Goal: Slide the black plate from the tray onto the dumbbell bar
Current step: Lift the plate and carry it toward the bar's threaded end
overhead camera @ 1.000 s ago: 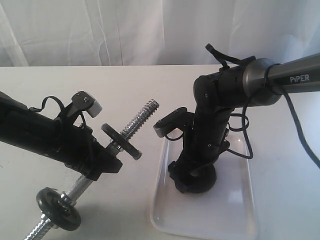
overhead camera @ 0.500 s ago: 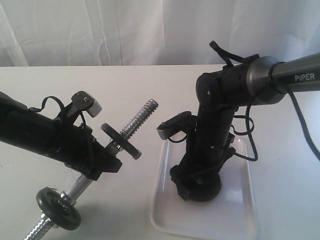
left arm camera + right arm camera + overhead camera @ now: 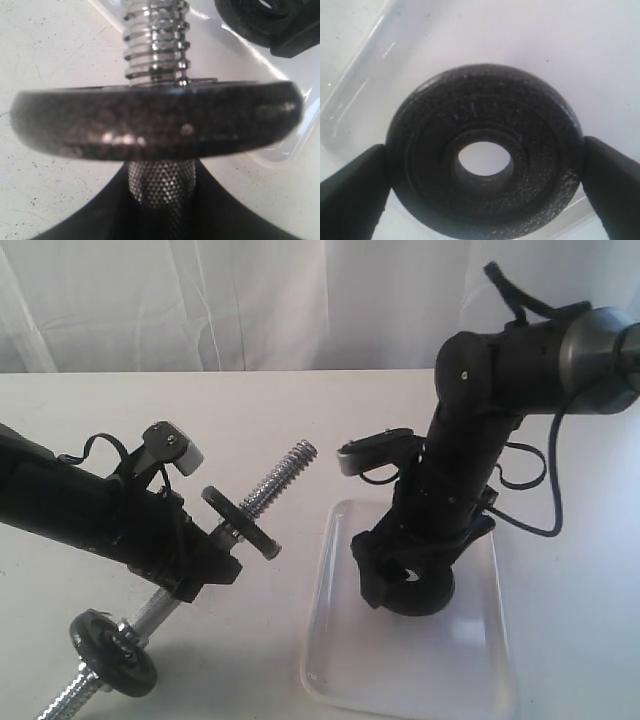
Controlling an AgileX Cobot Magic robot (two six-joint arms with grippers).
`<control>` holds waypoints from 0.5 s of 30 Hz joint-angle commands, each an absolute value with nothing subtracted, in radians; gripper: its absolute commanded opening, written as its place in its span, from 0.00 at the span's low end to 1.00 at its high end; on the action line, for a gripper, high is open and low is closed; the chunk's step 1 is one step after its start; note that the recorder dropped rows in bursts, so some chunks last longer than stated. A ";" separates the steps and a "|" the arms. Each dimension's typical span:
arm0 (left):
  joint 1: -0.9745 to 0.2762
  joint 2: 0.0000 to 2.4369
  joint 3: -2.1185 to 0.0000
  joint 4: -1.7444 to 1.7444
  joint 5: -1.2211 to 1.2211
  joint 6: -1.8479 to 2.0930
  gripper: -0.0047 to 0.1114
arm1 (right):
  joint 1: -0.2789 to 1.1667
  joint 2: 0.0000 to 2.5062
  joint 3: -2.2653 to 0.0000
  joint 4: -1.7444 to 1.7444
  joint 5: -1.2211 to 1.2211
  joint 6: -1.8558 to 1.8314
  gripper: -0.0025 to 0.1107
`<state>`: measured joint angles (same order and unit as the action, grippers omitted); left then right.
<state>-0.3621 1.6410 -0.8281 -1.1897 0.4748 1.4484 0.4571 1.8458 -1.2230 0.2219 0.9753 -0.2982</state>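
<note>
My left gripper (image 3: pixel 215 560) is shut on the knurled middle of the dumbbell bar (image 3: pixel 281 474), which slants up toward the right. One black collar (image 3: pixel 241 522) sits just past the jaws and another (image 3: pixel 112 652) near the low end. In the left wrist view that collar (image 3: pixel 155 122) fills the picture, with the threaded end (image 3: pixel 156 40) beyond it and my left gripper (image 3: pixel 161 200) round the knurling. My right gripper (image 3: pixel 410 580) is shut on the black plate (image 3: pixel 428 598), held tilted low over the white tray (image 3: pixel 470 670). In the right wrist view both fingers (image 3: pixel 355 185) press the rim of the black plate (image 3: pixel 520 115).
The tray's raised rim (image 3: pixel 360 100) runs close beside the plate. The right arm's cable (image 3: pixel 545 510) loops over the tray's far end. A white curtain (image 3: pixel 250 300) closes off the back of the white table (image 3: pixel 300 410).
My right arm has swung up and to the right, carrying the black plate a little toward the tray's far side. The left arm and the bar have stayed almost still.
</note>
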 commanded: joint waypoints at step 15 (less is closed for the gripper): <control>-0.362 1.594 -0.849 -1.247 0.531 1.499 0.04 | 0.249 1.716 -1.225 0.733 1.147 -0.588 0.02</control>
